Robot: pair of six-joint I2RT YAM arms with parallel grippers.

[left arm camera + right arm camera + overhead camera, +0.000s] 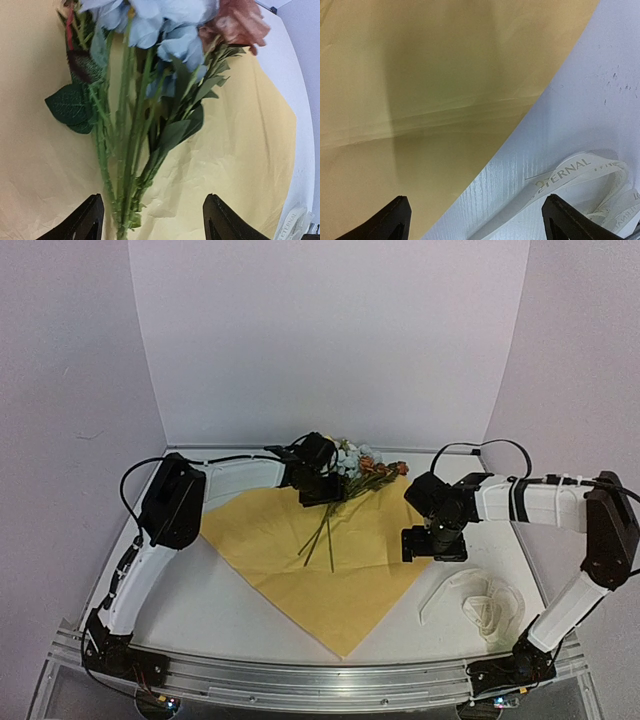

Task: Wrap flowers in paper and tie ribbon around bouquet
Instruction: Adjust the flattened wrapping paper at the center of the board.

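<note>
Lying flat on the white counter (215,615), the paper (290,560) showed its pale yellow face up, one corner pointing to the bottom centre of the top view. The flowers (358,465) rested on its upper part, blooms at the upper centre of the frame, stems slanting down-left across the sheet. Left gripper (322,485) hung over the stems just below the blooms, released: the wrist view showed its fingers (85,222) apart, green stems between them with a gap on either side. Right gripper (433,543) sat over the paper's right corner, mid-right of frame, jaws spread wide, nothing held. The ribbon (478,602) lay in a loose heap on the counter at lower right, apart from the paper.
</note>
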